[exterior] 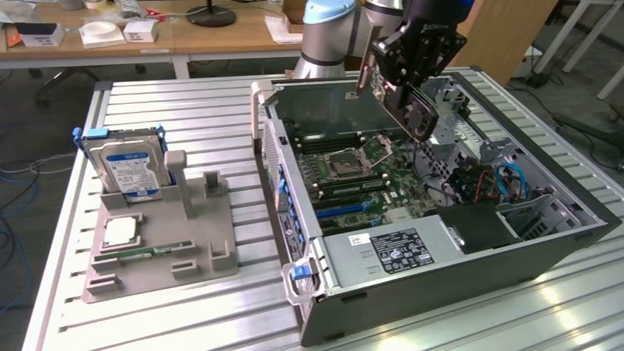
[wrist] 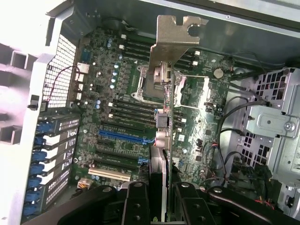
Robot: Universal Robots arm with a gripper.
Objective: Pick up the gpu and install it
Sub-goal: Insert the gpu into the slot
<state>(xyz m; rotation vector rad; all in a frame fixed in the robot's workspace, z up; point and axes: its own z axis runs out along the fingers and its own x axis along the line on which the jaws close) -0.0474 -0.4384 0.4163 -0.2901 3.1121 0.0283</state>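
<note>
item: gpu (exterior: 417, 111), dark flat card with a round black fan on 1 face and a silver end bracket (exterior: 364, 70)
location of gpu: held in the air over the open computer case (exterior: 546, 241), above the motherboard (exterior: 363, 179), not seated in any slot
attitude of gpu: on edge and tilted, fan face toward the exterior view's camera, bracket at the upper end toward the exterior view's left
gpu, wrist view: seen edge-on (wrist: 162, 140), its bracket (wrist: 174, 40) at the far end, in line with the cpu socket (wrist: 151, 80)
claw: gripper (exterior: 398, 82), black, on 1 arm; its 2 fingers (wrist: 136, 202) are pressed onto the 2 faces of the card, pinching the gpu by its edge (wrist: 160, 199)
case: lies on its side with the panel off, on a slatted metal table (exterior: 195, 117)
motherboard detail: green board (wrist: 117, 112) with 1 blue slot (wrist: 123, 136) among several black slots, and a cpu socket (exterior: 357, 156) near the middle
power supply: grey box with a label (exterior: 392, 250), in the near end of the case
cables: blue loop (exterior: 511, 183) at the exterior view's right of the case
holder: grey fixture (exterior: 195, 256) on the table, well apart from the case at the exterior view's left
holder contents: hard drive (exterior: 127, 167) with a blue-white label standing upright; a square processor chip (exterior: 119, 231) lying flat; a narrow green memory stick (exterior: 146, 254) lying flat in front
background: wooden desk (exterior: 234, 38) with small white items
</note>
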